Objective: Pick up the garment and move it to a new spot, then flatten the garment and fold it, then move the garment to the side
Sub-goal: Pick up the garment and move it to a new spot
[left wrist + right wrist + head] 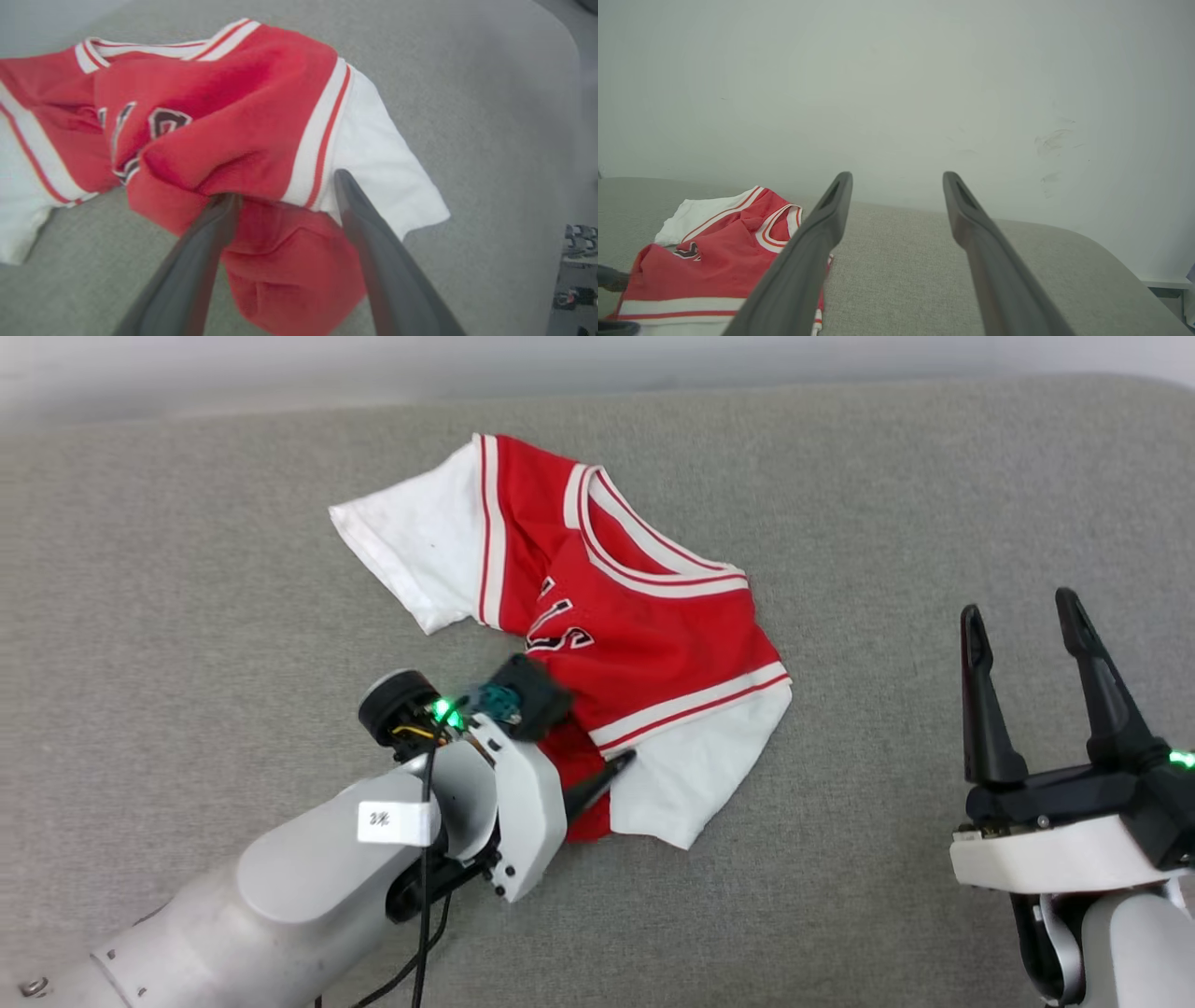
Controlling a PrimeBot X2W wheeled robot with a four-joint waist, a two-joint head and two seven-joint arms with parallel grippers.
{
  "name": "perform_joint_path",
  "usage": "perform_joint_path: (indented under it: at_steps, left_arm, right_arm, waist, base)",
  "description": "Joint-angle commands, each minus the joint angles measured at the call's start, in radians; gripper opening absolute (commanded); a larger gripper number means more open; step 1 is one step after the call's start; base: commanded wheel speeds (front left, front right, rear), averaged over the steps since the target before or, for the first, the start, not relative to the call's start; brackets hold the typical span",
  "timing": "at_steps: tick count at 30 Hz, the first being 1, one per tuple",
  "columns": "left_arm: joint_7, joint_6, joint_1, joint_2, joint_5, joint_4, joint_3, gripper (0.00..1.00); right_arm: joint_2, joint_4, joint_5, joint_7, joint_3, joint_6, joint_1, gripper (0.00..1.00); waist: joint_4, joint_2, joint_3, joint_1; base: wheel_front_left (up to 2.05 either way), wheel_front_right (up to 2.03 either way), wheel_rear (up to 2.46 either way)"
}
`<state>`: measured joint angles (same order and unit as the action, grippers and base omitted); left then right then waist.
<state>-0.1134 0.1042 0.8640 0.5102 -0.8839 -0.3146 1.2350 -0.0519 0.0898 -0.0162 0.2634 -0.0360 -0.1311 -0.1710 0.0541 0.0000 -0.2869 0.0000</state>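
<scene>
The garment (644, 635) is a red jersey T-shirt with white sleeves and striped trim, lying crumpled in the middle of the grey cushioned surface (187, 569). My left gripper (583, 737) is at its near edge. In the left wrist view the garment (243, 107) bunches up between the spread fingers of the left gripper (285, 189), which stands open, one fingertip tucked under a red fold. My right gripper (1018, 607) is open and holds nothing, well to the right of the shirt. In the right wrist view the right gripper (897, 177) points at the wall, the garment (724, 261) at lower left.
The grey surface stretches bare to the left, right and front of the shirt. A pale wall (896, 84) rises behind its far edge. The surface's rounded right edge drops to a floor with small dark objects (577, 261).
</scene>
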Motion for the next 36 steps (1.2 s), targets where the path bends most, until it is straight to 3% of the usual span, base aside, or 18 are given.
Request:
perform_joint_path:
  at_steps: [1, 5, 10, 14, 20, 23, 26, 30, 36]
  left_arm:
    - [0.058, -0.028, -0.028, 0.001, 0.012, 0.012, -0.02, 1.0]
    - [0.195, -0.121, -0.075, 0.024, 0.022, 0.058, -0.085, 1.0]
    - [0.351, -0.288, -0.158, 0.061, 0.054, 0.088, -0.178, 1.0]
    - [0.378, -0.406, -0.247, 0.088, 0.096, 0.105, -0.28, 1.0]
    - [0.38, -0.537, -0.452, 0.075, 0.256, 0.227, -0.561, 1.0]
    - [0.379, -0.569, -0.568, 0.049, 0.346, 0.272, -0.685, 1.0]
    - [0.379, -0.575, -0.669, 0.004, 0.418, 0.306, -0.789, 1.0]
    - [0.379, -0.55, -0.758, -0.049, 0.476, 0.321, -0.866, 1.0]
    - [0.379, -0.473, -0.868, -0.146, 0.572, 0.292, -0.977, 1.0]
  right_arm:
    - [0.003, -0.006, 0.007, 0.002, -0.002, 0.001, 0.021, 1.0]
    - [0.003, -0.015, 0.005, 0.002, -0.007, 0.001, 0.055, 1.0]
    - [0.003, -0.025, -0.003, 0.002, -0.011, 0.001, 0.089, 1.0]
    - [0.003, -0.039, -0.022, 0.002, -0.021, 0.001, 0.115, 1.0]
    - [0.003, -0.062, -0.052, 0.002, -0.049, 0.001, 0.144, 1.0]
    - [0.003, -0.076, -0.064, 0.002, -0.059, 0.001, 0.16, 1.0]
    - [0.003, -0.09, -0.074, 0.002, -0.061, 0.001, 0.171, 1.0]
    - [0.003, -0.107, -0.086, 0.002, -0.064, 0.001, 0.19, 1.0]
    - [0.003, -0.143, -0.107, 0.002, -0.067, 0.001, 0.22, 1.0]
  waist:
    - [-0.024, 0.0, 0.046, 0.0]
    - [-0.051, 0.0, 0.092, 0.0]
    - [-0.084, 0.0, 0.131, 0.0]
    - [-0.105, 0.0, 0.156, 0.0]
    - [-0.126, 0.0, 0.183, 0.0]
    - [-0.132, 0.0, 0.196, 0.0]
    - [-0.135, 0.0, 0.213, 0.0]
    - [-0.138, 0.0, 0.229, 0.0]
    - [-0.14, 0.0, 0.252, 0.0]
  base:
    - [0.0, 0.0, 0.0]
    - [0.0, 0.0, 0.0]
    - [0.0, 0.0, 0.0]
    - [0.0, 0.0, 0.0]
    - [0.0, 0.0, 0.0]
    - [0.0, 0.0, 0.0]
    - [0.0, 0.0, 0.0]
    - [0.0, 0.0, 0.0]
    - [0.0, 0.0, 0.0]
